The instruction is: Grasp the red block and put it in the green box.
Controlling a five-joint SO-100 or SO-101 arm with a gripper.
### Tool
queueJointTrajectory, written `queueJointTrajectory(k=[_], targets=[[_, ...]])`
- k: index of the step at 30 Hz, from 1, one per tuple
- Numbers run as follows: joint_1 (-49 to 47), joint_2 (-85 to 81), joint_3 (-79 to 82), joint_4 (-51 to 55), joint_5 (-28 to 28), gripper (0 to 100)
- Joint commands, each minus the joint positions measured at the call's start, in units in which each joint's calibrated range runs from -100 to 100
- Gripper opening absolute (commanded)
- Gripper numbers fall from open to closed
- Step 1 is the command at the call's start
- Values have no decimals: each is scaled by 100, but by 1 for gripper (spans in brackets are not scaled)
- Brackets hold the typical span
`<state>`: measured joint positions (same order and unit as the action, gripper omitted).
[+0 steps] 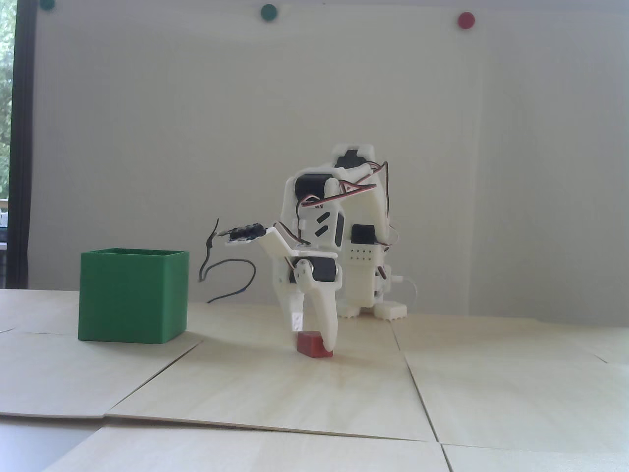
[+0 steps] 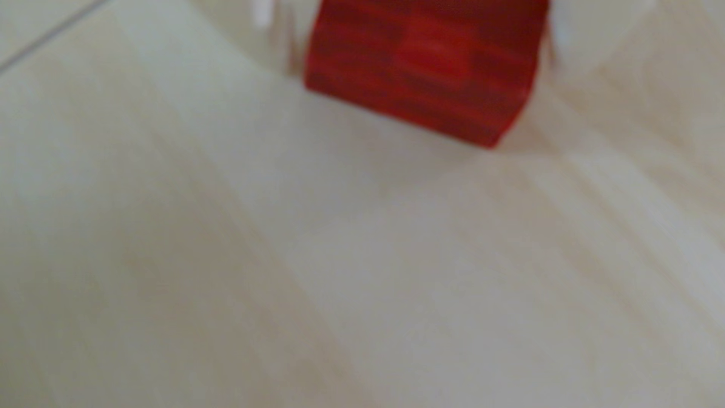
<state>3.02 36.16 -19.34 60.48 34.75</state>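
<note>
Step in hand, as judged: securing the grasp before any lift.

The small matte dark-red rectangular block (image 1: 311, 343) is seen resting on the pale wooden desk (image 1: 275, 393), directly between the jaws. In the fixed view one white finger is lowered along the block's right face, its tip at desk level; the other, shorter finger ends just above the block's upper left edge. In the wrist view the block (image 2: 423, 66) is flanked by blurred white shapes at both sides. Whether the jaws are pressed onto the block or merely bracketing it cannot be told: contact on the left side is not resolved.

The large matte green open-topped cube box (image 1: 132, 295) stands well apart from the jaws, to their left in the fixed view, and rises several block-heights.

Notes for doing the step well:
- Closure should be completed until both faces are squarely met; the block is matte and small, so slippage is thought unlikely once gripped.
- The long fingertip appears to touch the desk; dragging is to be avoided.
- A lift clearing the box rim will be needed before traversing.
</note>
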Motion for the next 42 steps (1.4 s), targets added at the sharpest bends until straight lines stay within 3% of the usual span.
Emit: queueJointTrajectory(k=[1,13,18,34,42], targets=[[0,-27,-453,-28,44,23],[0,123,-426,-28,38,22],[-16,123,-400,-36,38,1],[136,-264,-861,56,7,2],[595,-1590,-1873,984,38,2]])
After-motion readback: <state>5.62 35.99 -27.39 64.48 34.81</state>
